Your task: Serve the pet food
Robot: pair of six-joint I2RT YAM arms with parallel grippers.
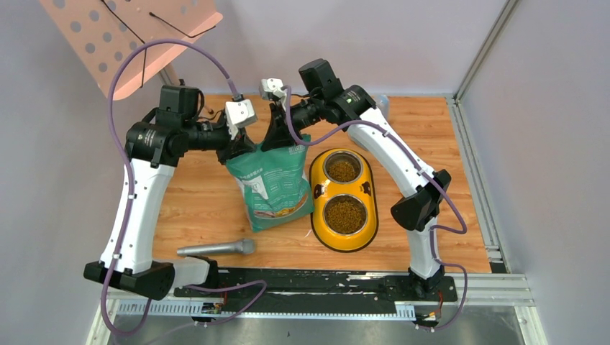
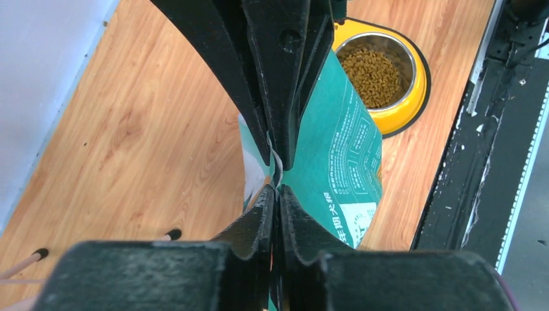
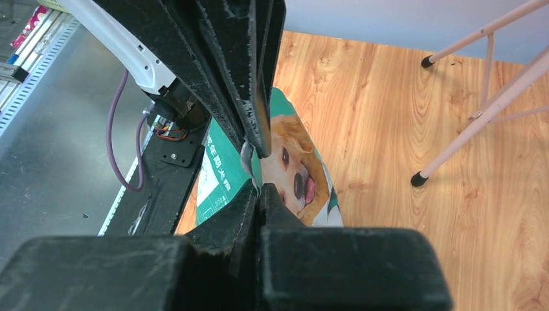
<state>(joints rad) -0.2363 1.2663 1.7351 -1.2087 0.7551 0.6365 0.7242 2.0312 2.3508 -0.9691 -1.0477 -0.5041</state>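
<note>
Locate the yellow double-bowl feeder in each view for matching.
Top external: the feeder lies right of centre, beside the green bag.
Left wrist: feeder at upper right, one bowl showing, beyond the bag.
Right wrist: not in view.
Shared landmark: the green bag, in all three.

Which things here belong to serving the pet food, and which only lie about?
For the job: brown kibble pellets, yellow double-bowl feeder, green printed food bag.
Lying about: grey metal stick, pink perforated stand.
</note>
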